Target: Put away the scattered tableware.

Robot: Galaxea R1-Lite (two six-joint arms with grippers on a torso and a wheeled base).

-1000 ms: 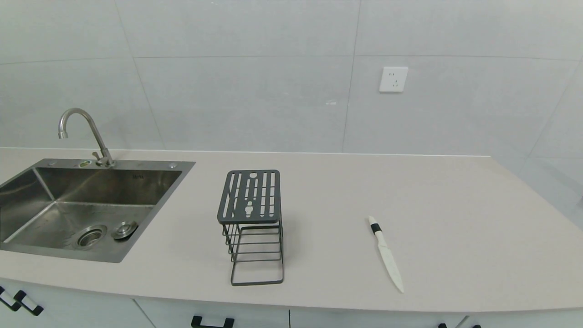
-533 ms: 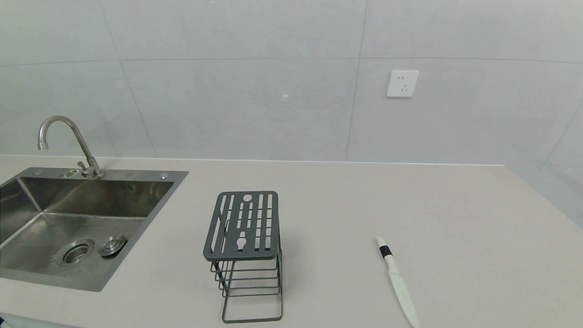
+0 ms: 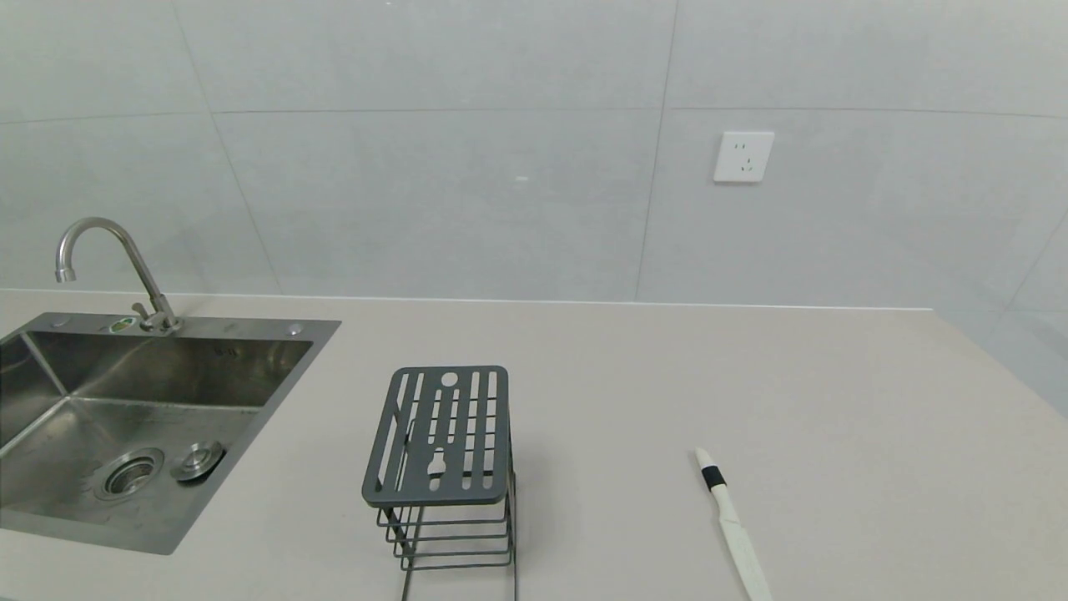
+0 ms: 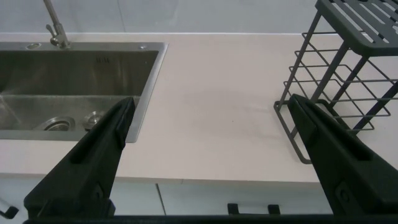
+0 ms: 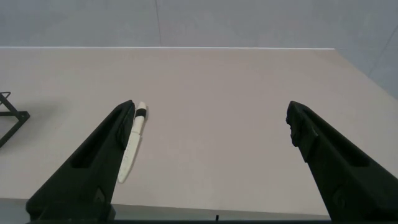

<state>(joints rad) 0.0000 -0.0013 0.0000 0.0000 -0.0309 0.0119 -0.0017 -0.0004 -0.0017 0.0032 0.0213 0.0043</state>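
Observation:
A white knife (image 3: 730,523) with a black band on its handle lies on the pale counter (image 3: 751,384) at the front right, blade toward the front edge; the right wrist view shows the knife (image 5: 132,141) too. A dark grey wire rack (image 3: 442,467) with a slotted top stands mid-counter; part of this rack (image 4: 348,68) also appears in the left wrist view. My left gripper (image 4: 211,121) hangs open before the counter's front edge, between the sink and the rack. My right gripper (image 5: 208,124) is open too, held off the front edge with the knife beside its fingertip (image 5: 124,115).
A steel sink (image 3: 125,417) with a curved tap (image 3: 108,267) is sunk into the counter at the left. A tiled wall with a white socket (image 3: 743,156) rises behind. Cabinet fronts with black handles (image 4: 252,208) sit below the counter.
The whole head view has shifted: the counter, rack and knife sit lower and closer in the picture, so the camera has moved. The rack and the knife have not moved on the counter.

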